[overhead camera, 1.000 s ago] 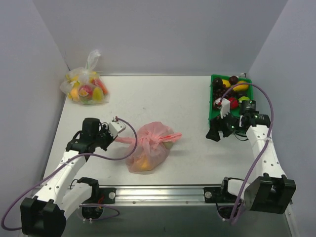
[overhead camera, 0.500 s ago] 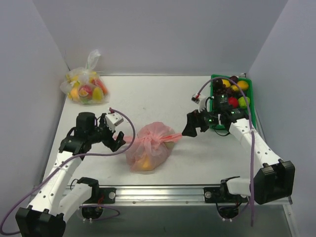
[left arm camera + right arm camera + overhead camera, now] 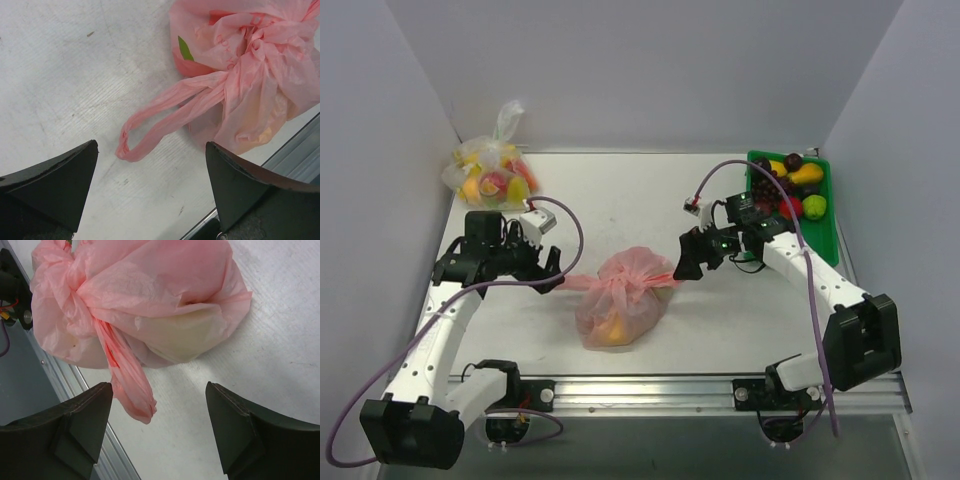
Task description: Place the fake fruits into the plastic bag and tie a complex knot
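Pink bag (image 3: pixel 625 300) knotted, green tray (image 3: pixel 828 232) — clear bag (image 3: pixel 495 180)

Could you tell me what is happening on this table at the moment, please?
Two robot arms are tying a pink plastic bag that lies mid-table, its handles already bunched into a knot. The left hand and right hand are both open and hold nothing, each poised by a handle loop sticking out sideways. The green tray at the far right holds fake fruits.
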Tool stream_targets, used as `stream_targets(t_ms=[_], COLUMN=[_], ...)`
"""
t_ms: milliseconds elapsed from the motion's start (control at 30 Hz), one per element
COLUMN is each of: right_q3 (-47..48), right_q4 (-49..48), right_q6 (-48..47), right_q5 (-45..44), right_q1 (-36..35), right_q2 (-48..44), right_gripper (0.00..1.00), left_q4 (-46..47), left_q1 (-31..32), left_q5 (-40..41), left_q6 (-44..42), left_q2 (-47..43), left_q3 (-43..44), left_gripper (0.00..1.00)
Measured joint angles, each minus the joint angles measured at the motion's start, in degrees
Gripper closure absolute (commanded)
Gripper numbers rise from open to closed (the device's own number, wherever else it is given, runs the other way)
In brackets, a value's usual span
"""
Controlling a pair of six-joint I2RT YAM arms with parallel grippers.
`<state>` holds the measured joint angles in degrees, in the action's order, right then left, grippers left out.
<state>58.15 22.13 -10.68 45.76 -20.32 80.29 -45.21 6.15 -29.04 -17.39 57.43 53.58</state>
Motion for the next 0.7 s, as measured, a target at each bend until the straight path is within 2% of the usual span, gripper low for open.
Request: stream_targets(t_ms=[167,433,533,567,633,667,700], right_q3=[-0.7,-2.6,-3.0,-3.2,-3.4,-3.4,-3.4], right_q4=[-4.0,-5.3,-5.4,-5.4,-5.2,-5.3,-5.4], right_q6=[1.7,0.9,-0.4,-0.8,-1.2,-1.4,-1.6], right_q5=[0.0,1.5,1.6,1.6,1.3,1.0,0.6], right_q1=[-0.7,-2.0,-2.3,-2.3,-2.3,-2.4,-2.4], right_q2=[1.2,2.8,2.8,2.8,2.8,2.8,2.8], right_gripper=[0.33,0.34,0.47,0.59,0.75,0.97,1.0], left_q4=[-1.8,-4.8,-5.8,-6.1,-6.6,-6.8,-7.0], left_q1=[-0.3,-2.9,-3.0,-3.0,-3.0,-3.0,-3.0], left_q5=[0.8,0.2,-0.7,-1.1,-1.8,-1.9,-2.0], left_q6=[-1.0,-1.7,-2.2,-2.4,-2.6,-2.7,-2.7], left_q2=[0.1,5.2,6.2,6.6,7.2,7.7,8.2], left_q3=[0.0,1.6,1.6,1.6,1.6,1.7,1.7], left_gripper=[0.03,0.03,0.03,0.03,0.03,0.03,0.03])
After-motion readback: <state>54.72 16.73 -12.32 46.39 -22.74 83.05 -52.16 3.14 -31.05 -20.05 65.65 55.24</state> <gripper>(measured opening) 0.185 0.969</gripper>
